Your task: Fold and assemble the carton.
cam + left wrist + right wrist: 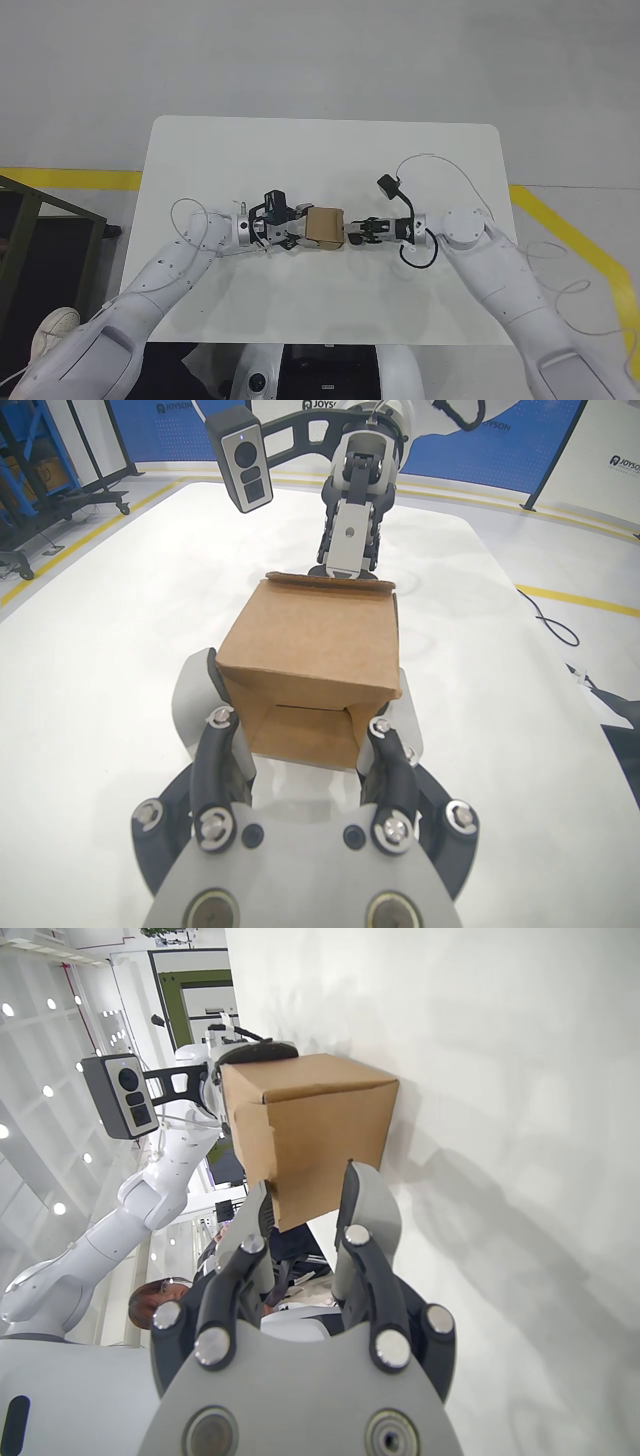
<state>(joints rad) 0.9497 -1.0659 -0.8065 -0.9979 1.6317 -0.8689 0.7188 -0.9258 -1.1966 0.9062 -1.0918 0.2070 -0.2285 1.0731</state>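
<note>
Table [200,150]: white, with rounded corners. The work sits about midway along it and about midway across it.

Carton [315,635]: brown corrugated board, held up off the table between the two grippers. It is close to cubic, so no long axis can be made out. Its open mouth faces the left gripper and its closed end faces the right gripper, so the mouth-to-end line runs along the table from one arm to the other. A slit shows across the inner back wall. A raw board edge stands slightly proud along the top of the far end. The underside is hidden.

Left gripper [292,230]: its fingers are spread wide and set against the two outer side walls at the mouth, holding the carton between them. The carton walls partly cover the pads.

Right gripper [311,1180]: turned on its side at the closed end, fingers parted with a gap. One tip lies at the upper edge, the other in front of the end face. Whether either tip presses on the board cannot be made out.
</note>
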